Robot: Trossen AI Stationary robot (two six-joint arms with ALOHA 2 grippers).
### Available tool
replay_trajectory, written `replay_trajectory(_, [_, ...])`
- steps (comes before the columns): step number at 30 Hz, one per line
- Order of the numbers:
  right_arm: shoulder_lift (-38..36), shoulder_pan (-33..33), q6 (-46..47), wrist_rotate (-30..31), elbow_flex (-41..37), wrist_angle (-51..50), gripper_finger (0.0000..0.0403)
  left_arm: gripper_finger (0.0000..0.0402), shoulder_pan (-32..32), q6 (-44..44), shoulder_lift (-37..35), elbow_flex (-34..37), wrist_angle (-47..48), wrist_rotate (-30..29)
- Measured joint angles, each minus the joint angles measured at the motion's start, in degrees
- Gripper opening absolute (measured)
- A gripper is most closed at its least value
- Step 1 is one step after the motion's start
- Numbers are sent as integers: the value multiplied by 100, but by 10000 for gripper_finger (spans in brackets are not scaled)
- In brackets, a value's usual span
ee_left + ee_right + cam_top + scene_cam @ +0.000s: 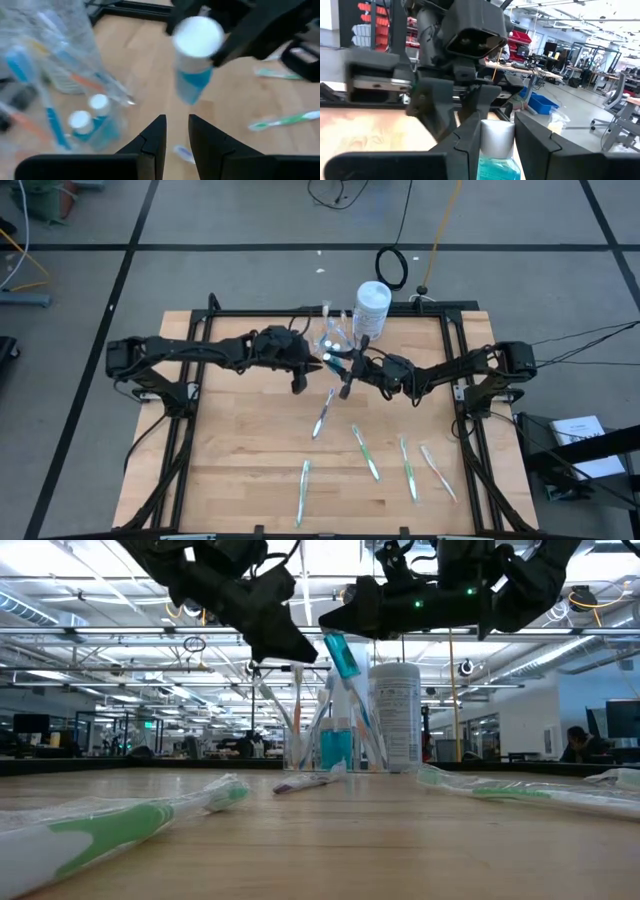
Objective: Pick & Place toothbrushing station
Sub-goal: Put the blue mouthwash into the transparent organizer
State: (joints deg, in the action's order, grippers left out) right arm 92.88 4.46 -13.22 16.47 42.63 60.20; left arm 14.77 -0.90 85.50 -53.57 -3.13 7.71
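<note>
While the right gripper point(347, 366) clamps a blue tube point(341, 654) above the table point(240, 450), the clear cup point(333, 338) stands just beyond; the left gripper point(300, 383), nearly closed, holds nothing beside it.

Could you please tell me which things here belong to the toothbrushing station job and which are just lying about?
Job:
- cup, holding brushes and tubes
- blue tube in right claw
- loose toothbrushes on the table

Lying about:
- white canister
- cables on the floor
</note>
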Motion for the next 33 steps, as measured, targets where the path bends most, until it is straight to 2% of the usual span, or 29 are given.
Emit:
replay_trajectory(5, [0,60,-115,0,0,-17,93,88,259,-454,-3,-93,170,-18])
replay_trajectory(10, [0,78,-113,-2,0,-41,93,88,480,-500,-5,-97,36,-410])
replay_trajectory(15, [0,76,-100,-2,0,-86,93,93,534,-546,-1,-97,171,449])
replay_trajectory(21, [0,76,-98,-2,0,-179,93,156,486,-644,-1,-97,133,509])
replay_trajectory(26, [0,76,-100,18,0,-174,93,209,258,-353,1,-97,1,862])
replay_trajectory(33, [0,84,-98,36,0,-99,93,225,25,441,1,-97,-563,641])
